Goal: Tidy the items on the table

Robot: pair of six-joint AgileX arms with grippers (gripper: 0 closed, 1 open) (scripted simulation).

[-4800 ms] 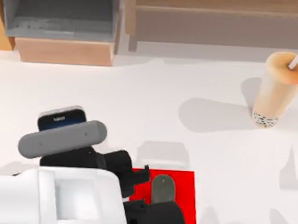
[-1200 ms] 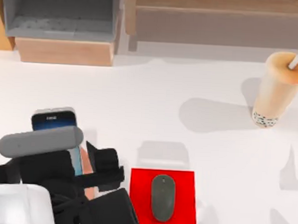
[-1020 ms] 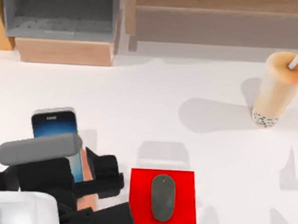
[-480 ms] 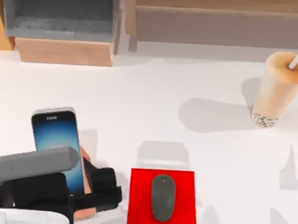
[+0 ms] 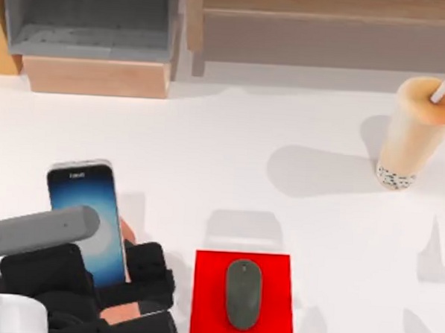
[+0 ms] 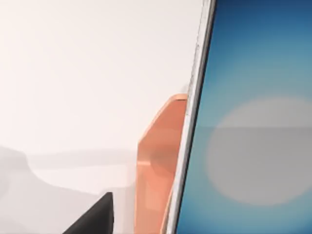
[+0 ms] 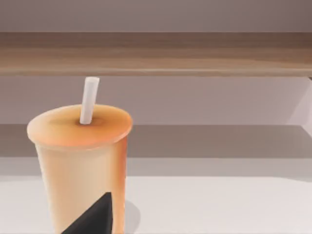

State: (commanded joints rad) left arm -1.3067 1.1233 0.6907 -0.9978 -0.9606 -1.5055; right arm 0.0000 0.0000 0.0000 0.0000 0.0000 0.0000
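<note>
- Left tool low at the tabletop's left near edge, dark fingers spread apart on either side of the phone stand's base; whether they touch the stand cannot be told; nothing clamped between them.
- Left arm's grey wrist bar lying across the lower left of the smartphone in the top view.
- Right tool seen as one dark fingertip low in the right wrist view, in front of the bubble-tea cup; spread of its fingers cannot be told.
- One smartphone, one mouse, one bubble-tea cup, one phone stand, one red pad, one wooden shelf unit.
- Smartphone: silver-edged, screen glowing blue fading to white, leaning tilted back on the pink-copper phone stand at the left near part of the tabletop; silver edge and screen close up in the left wrist view.
- Mouse: dark grey, oval, lying lengthwise on the red pad near the middle of the near edge, well apart from the phone.
- Bubble-tea cup: tan, upright, white straw slanting from the lid, dark pearls at the bottom, standing at the far right of the tabletop.
- Shelf unit along the far edge, with a grey compartment at its left end.
</note>
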